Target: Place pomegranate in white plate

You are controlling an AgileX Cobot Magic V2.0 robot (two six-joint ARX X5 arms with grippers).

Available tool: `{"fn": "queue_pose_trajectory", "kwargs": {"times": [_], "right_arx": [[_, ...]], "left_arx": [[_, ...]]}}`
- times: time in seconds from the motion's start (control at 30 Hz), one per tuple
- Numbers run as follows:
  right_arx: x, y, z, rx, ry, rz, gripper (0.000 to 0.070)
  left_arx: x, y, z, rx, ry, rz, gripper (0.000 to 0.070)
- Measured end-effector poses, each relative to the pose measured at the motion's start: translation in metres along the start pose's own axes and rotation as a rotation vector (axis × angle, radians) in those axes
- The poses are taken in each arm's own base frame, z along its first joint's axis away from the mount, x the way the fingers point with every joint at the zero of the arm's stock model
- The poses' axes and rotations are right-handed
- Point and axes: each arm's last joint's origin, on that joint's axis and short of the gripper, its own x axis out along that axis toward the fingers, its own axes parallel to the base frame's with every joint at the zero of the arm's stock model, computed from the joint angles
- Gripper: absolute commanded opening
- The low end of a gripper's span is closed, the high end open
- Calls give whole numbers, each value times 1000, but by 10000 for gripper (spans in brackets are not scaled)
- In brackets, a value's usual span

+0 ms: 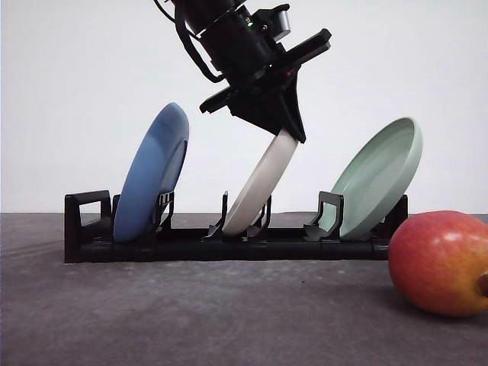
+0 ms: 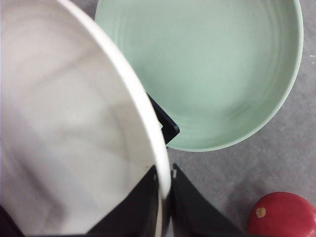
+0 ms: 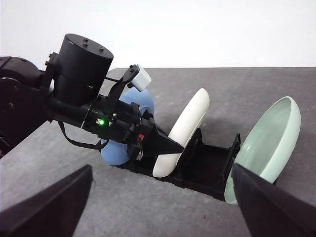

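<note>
While the white plate (image 1: 263, 183) leans in the middle slot of the black rack (image 1: 229, 242), here is how it stands.

Left gripper: the left gripper (image 1: 293, 131) is clamped narrow on the plate's upper rim; the left wrist view shows one black finger (image 2: 140, 207) on each side of the rim (image 2: 162, 168).

Right gripper: the right gripper (image 3: 163, 207) stands wide apart, nothing between its two dark fingers, well back from the rack.

Pomegranate: the pomegranate (image 1: 441, 263) lies on the grey table (image 1: 191, 320) at the right end of the rack, near the pale green plate (image 1: 377, 179).

Front view alone: the blue plate (image 1: 151, 174) is seen in full, upright in the left slot.

Left wrist alone: faint rings inside the green plate (image 2: 207, 74), and a pale spot on the fruit (image 2: 281, 215).

Right wrist alone: a green light glows on the left arm's wrist (image 3: 100, 122).

Writing: no readable brand or label anywhere.
</note>
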Motion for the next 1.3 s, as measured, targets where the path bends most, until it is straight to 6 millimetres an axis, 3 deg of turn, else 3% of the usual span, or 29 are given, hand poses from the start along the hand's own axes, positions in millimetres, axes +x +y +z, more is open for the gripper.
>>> {"fn": "queue_pose_trajectory", "kwargs": {"times": [0.17,0.27,0.53,0.67,0.8,1.03,1.17,1.3], "right_arx": [[0,0,0,0,0,0,573],[0,0,0,0,0,0,573],[0,0,0,0,0,2,573],[0,0,0,5,1,3,573],[0,0,0,8,1,3,573],[0,0,-2,18,14,0,573],[0,-1,-4,33,34,-4,573],[0,-1,-5,43,46,-6,573]], "left_arx": [[-4,-1,1,0,-2,4,0],[-18,-5,4,6,-24,0,0],[-113,-52,12,56,-146,-152,0],[-153,-77,-3,90,-97,-196,0],[-178,-102,-29,160,16,-150,0],[-185,-141,-73,375,173,77,0],[-170,-154,-99,460,206,143,0],[-146,-155,-125,493,218,224,0]]}}
